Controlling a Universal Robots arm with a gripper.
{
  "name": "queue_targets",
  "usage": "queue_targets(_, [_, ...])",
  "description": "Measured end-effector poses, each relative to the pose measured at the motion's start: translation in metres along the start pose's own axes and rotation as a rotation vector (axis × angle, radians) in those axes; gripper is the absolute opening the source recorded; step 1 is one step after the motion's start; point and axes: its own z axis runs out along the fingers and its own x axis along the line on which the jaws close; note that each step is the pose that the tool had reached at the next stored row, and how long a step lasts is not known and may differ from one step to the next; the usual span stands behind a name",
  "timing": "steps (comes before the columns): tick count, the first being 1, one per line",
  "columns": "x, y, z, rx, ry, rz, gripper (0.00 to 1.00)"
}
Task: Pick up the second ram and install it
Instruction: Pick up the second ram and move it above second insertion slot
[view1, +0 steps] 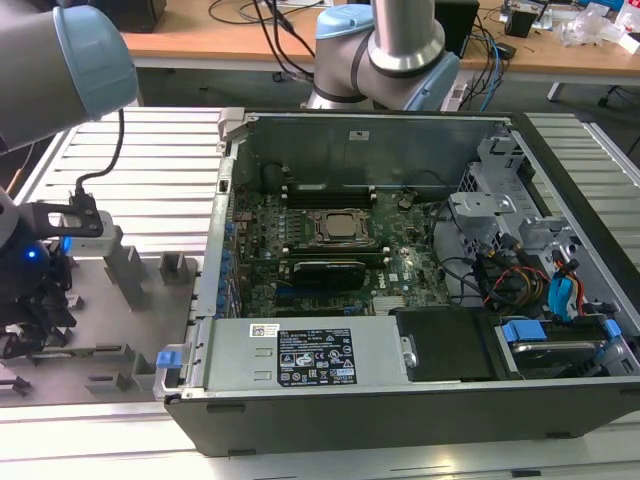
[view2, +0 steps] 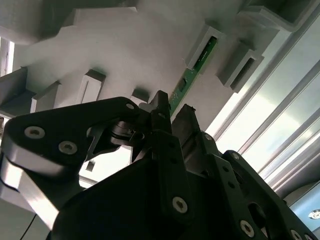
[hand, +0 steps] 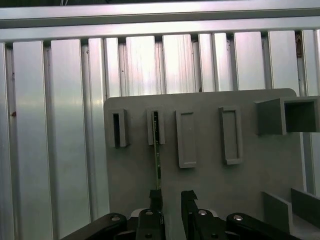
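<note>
I've got a ribbed aluminium table (view1: 170, 180), with its slats running lengthwise. Two things sit directly on it. A flat grey fixture plate (view1: 150, 320) with raised slot holders is at the exterior view's left. An open computer case (view1: 400, 425) is just beside it, toward that view's right, lying on its side.
</note>
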Motion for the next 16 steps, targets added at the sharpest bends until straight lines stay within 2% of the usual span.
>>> queue_targets(4, [0.0066,0.0015,0.0058,0.0001,0.0007,0.0,0.3])
queue_targets(5, [0.0076,0.0014,0.01,0.0002,0.0007,0.0,0.3])
queue_targets(7, [0.0083,0.0011,0.0162,0.0001,0.0008,0.0,0.3])
queue_targets(16, [0.0097,0.0005,0.0311,-0.0002,0.0011,-0.008,0.3])
